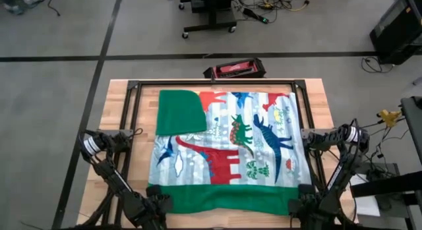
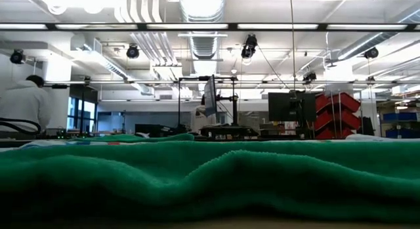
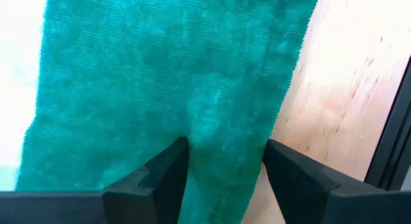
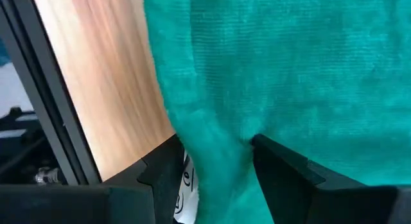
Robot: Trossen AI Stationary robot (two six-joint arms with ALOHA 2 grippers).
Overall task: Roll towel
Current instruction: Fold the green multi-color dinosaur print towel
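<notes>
Green terry is what I see first: the towel (image 1: 224,151) lies spread over the middle of the wooden surface (image 1: 115,105), dinosaur print up, with its broad green border running along the near edge and its far-left corner folded over so the green back shows as a solid patch. From table height that near border fills the picture as a low rumpled ridge. My left gripper (image 3: 225,169) sits at the near-left corner of the towel, its fingers (image 3: 164,176) either side of a raised fold of the green edge with the cloth bunched between them; they are closing onto it, not yet pinching the fold. My right gripper (image 4: 215,166) is at the near-right corner, its fingers (image 4: 282,166) part open with a gathered pleat of green cloth between them. Both arms reach in from the left and right sides. A black metal frame (image 1: 132,85) rims the surface, and a red and black case (image 1: 235,68) lies on the floor just beyond its far edge. Far off on the left of the room a person in white (image 2: 25,104) stands.
</notes>
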